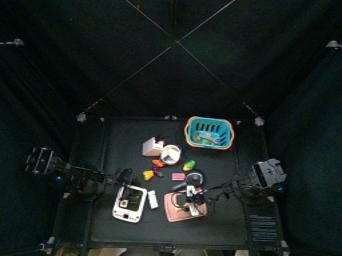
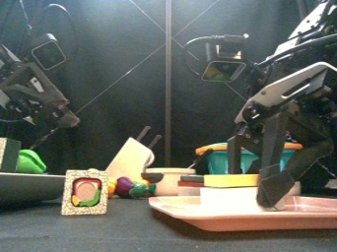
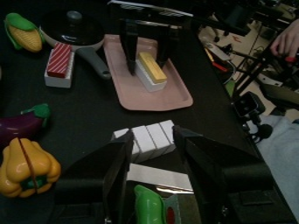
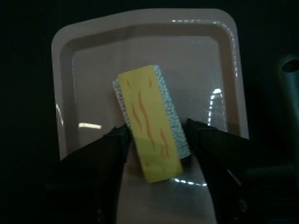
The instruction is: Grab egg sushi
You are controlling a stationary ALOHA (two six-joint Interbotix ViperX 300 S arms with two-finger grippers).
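Egg sushi (image 4: 152, 122) lies on the pink tray (image 4: 82, 52), and my right gripper (image 4: 158, 171) has its jaws spread on either side of it, one on each long flank, not yet pinching. So the approach looks finished; closing and lifting remain. My left gripper (image 3: 152, 175) hangs wide open, well away, above the table.

Egg sushi (image 4: 152, 122) on tray (image 4: 82, 52) — right gripper (image 4: 158, 162) astride it.
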